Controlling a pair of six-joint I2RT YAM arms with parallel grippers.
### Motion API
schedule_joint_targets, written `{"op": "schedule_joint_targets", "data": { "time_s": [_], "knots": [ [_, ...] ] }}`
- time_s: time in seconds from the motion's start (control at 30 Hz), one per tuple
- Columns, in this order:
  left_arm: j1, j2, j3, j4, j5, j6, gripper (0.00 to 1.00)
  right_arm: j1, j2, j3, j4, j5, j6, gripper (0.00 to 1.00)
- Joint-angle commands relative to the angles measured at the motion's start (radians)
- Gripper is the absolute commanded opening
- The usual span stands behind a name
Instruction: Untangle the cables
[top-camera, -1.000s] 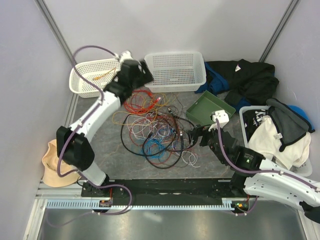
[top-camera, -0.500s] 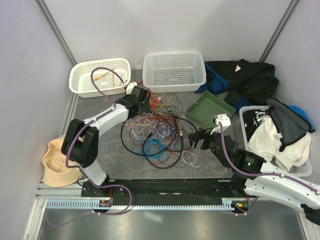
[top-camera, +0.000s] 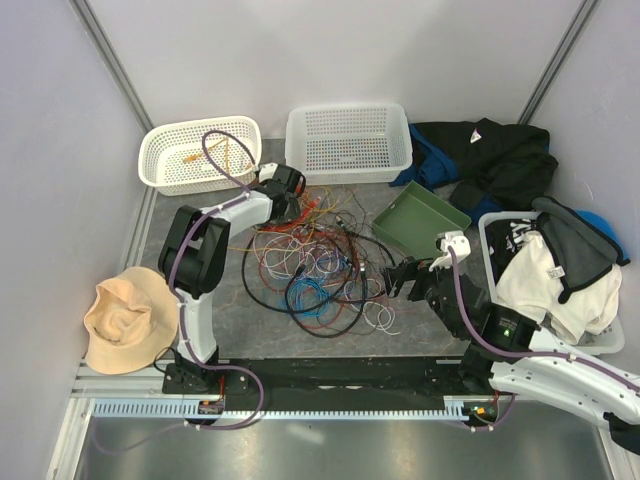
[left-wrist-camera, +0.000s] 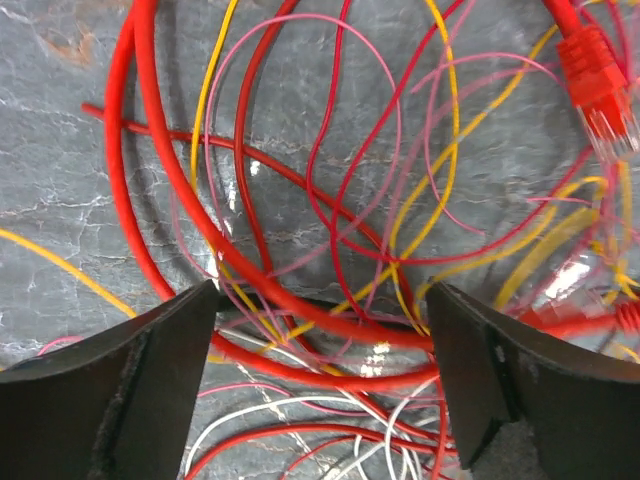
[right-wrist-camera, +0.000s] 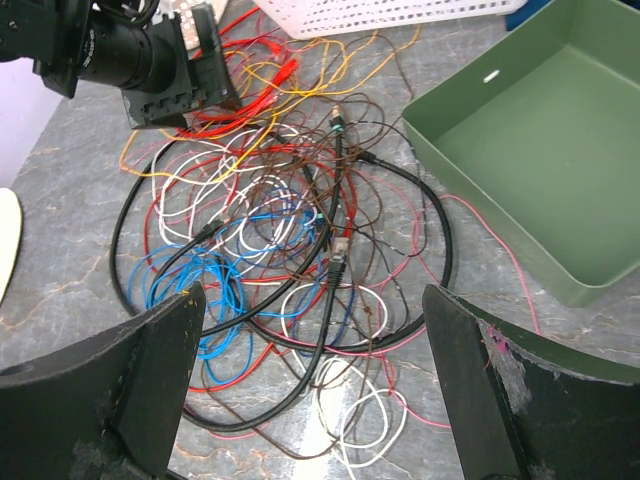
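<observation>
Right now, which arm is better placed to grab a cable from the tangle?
Left, probably. The left gripper sits low over the far-left edge of the cable tangle, jaws open astride a thick red cable. The right gripper, also open, stands back at its right side, the whole pile ahead of its jaws.

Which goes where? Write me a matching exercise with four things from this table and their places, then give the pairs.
Things:
1. hat
2. green tray
3. cables
4. oval basket

Places:
A. far left corner
B. in the middle, between the two arms
C. near left edge
D. just right of the cables, toward the far side

Pairs: 1-C, 2-D, 3-B, 4-A
</observation>
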Motion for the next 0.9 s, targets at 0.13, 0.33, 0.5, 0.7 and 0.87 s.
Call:
{"op": "schedule_joint_targets", "data": {
  "time_s": [0.13, 0.33, 0.5, 0.7, 0.87],
  "knots": [
    [-0.011, -0.006, -0.096, -0.004, 0.091, -0.037, 0.56, 0.002, 0.015, 0.002, -0.006, 0.046, -0.016, 0.98],
    [-0.029, -0.159, -0.214, 0.026, 0.132, -0.060, 0.02, 0.002, 0.022, 0.011, -0.002, 0.037, -0.015, 0.98],
    [-0.030, -0.365, -0.214, 0.011, 0.146, -0.039, 0.02, 0.002, 0.039, 0.037, -0.001, 0.022, -0.016, 0.98],
    [-0.060, -0.627, -0.191, -0.015, 0.178, 0.070, 0.02, 0.004, 0.050, 0.077, 0.011, 0.028, -0.027, 0.98],
    [-0.063, -0.771, -0.254, -0.021, 0.203, 0.121, 0.02, 0.002, 0.093, 0.103, 0.045, 0.028, -0.032, 0.98]
  ]
}}
